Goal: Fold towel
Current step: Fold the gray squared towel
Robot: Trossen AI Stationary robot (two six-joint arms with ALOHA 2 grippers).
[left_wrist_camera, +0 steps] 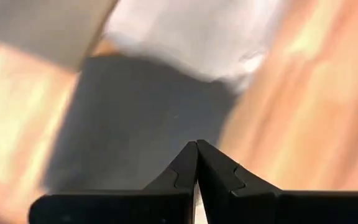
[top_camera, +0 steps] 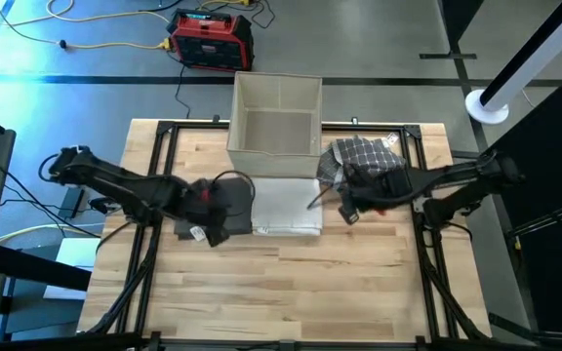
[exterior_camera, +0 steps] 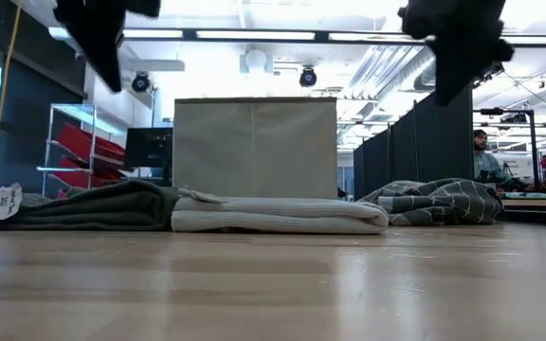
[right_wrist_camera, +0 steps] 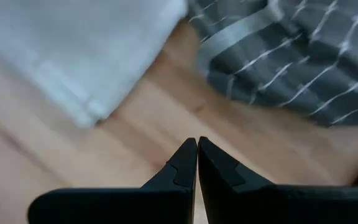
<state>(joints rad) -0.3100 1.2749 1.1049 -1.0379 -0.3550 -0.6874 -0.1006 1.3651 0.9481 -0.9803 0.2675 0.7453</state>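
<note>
A white folded towel (top_camera: 286,206) lies flat at the table's middle, in front of the box; it also shows in the low view (exterior_camera: 278,215). A dark grey folded towel (top_camera: 191,222) with a white tag lies against its left side (exterior_camera: 93,206). A dark plaid cloth (top_camera: 364,161) sits crumpled to the right (exterior_camera: 434,202). My left gripper (left_wrist_camera: 196,147) hangs shut above the grey towel (left_wrist_camera: 142,112), raised off it (exterior_camera: 102,38). My right gripper (right_wrist_camera: 197,143) is shut over bare wood between the white towel (right_wrist_camera: 73,50) and the plaid cloth (right_wrist_camera: 291,56), also raised (exterior_camera: 453,47).
An open beige fabric box (top_camera: 276,117) stands at the table's far edge, behind the towels (exterior_camera: 254,147). The near half of the wooden table (top_camera: 281,292) is bare wood. A red device and cables lie on the floor beyond the table.
</note>
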